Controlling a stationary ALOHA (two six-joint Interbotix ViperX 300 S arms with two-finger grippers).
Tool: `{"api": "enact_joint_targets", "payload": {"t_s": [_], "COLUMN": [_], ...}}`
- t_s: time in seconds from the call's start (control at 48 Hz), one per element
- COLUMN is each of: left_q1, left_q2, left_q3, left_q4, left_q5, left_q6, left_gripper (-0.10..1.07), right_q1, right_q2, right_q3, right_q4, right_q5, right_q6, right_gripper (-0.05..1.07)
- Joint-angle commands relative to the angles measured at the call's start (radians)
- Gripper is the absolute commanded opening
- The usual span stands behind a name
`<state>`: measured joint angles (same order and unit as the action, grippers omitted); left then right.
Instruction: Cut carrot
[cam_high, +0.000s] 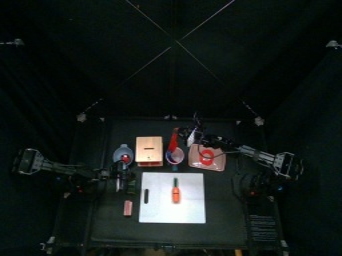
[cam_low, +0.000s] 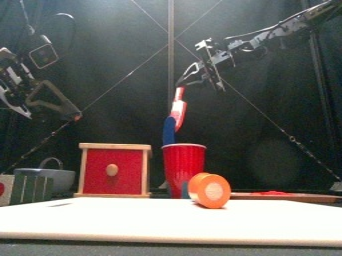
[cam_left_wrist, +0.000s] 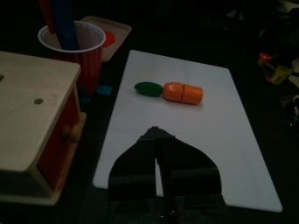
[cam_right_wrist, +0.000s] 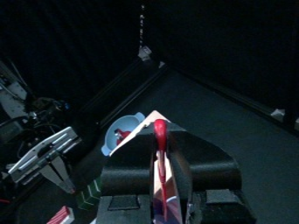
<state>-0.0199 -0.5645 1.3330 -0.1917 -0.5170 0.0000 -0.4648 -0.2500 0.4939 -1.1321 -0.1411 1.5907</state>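
- Nearest of all, the carrot (cam_low: 209, 189) lay on the white board (cam_low: 147, 222), end-on in the front view, dark green tip to the left in the left wrist view
- Just behind it stood the red cup (cam_low: 183, 170), and beside that the red-fronted wooden box (cam_low: 114, 169)
- Up above the cup, the right gripper (cam_low: 195, 75) was clamped on a red tool (cam_low: 175, 112), lifted clear of the rim
- Off to the side the left gripper (cam_left_wrist: 163, 145) hung left of the board, short of the carrot, jaws drawn narrow with nothing between them
- Farthest back, black curtains
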Motion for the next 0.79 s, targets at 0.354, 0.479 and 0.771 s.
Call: {"api": "enact_joint_targets", "payload": {"t_s": [0.354, 0.479, 0.771], "left_q1": [0.026, 0.041, 0.086], "left_q2": [0.002, 0.023, 0.164], "left_q3": [-0.075, -0.103, -0.201], "left_q4": [0.002, 0.002, 0.009], "left_q5": [-0.103, -0.124, -0.152], "left_q6": [0.002, 0.002, 0.006], "left_gripper": [0.52, 0.68, 0.78], "right_q1": [0.043, 0.044, 0.055], "right_q2": [-0.064, -0.048, 0.011], "right_q3": [0.008, 0.002, -0.038], "right_q4": [0.051, 0.052, 0.057], "right_q5": [-0.152, -0.164, -0.215], "right_q6": [0.000, -0.002, -0.003], "right_gripper": [0.49, 0.49, 0.49]}}
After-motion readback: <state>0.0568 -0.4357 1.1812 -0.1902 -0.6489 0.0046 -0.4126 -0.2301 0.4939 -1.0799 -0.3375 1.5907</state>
